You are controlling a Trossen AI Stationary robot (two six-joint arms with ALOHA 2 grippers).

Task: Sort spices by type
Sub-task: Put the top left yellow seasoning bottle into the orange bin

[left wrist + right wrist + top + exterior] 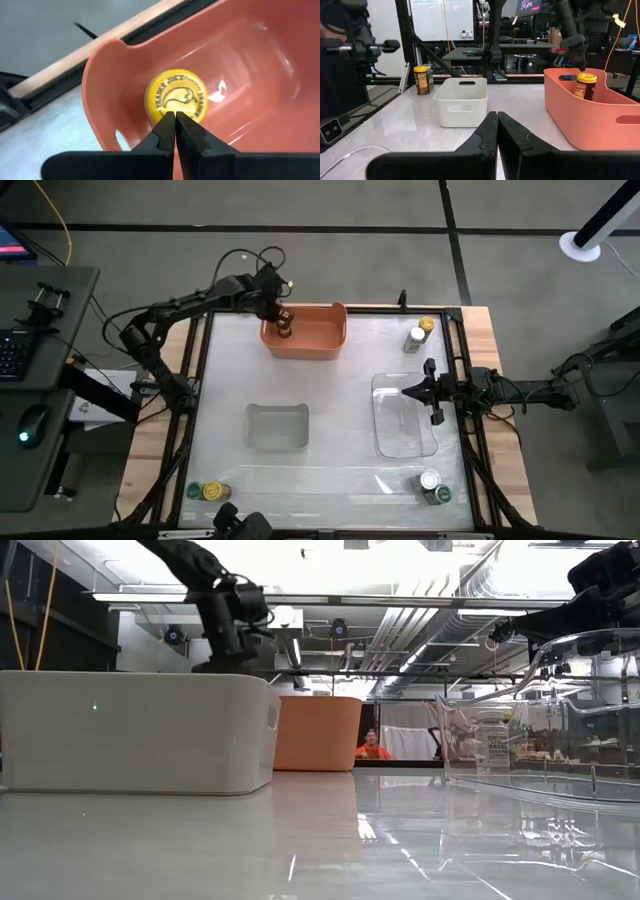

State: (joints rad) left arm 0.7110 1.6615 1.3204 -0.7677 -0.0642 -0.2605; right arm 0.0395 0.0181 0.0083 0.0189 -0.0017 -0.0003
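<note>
A yellow-lidded spice jar (176, 97) stands upright on the floor of the orange tub (318, 338) at the table's far side. My left gripper (175, 119) is shut and hovers just above the lid; the right wrist view shows that jar (585, 86) with a small gap under the fingers. My right gripper (497, 120) is shut and waits over the clear tub (405, 430) on the right. The other jars stand in pairs: yellow (427, 325) and silver-lidded (415, 337) at the far right, silver (430, 479) and green (441, 495) at the near right, green (193, 491) and yellow (212, 491) at the near left.
A white tub (277, 427) sits mid-table, left of the clear tub. In the low view the white tub (140, 730) stands close in front and the orange tub (318, 733) behind it. A person in orange (372, 746) shows far behind the table. Bare tabletop lies between the tubs.
</note>
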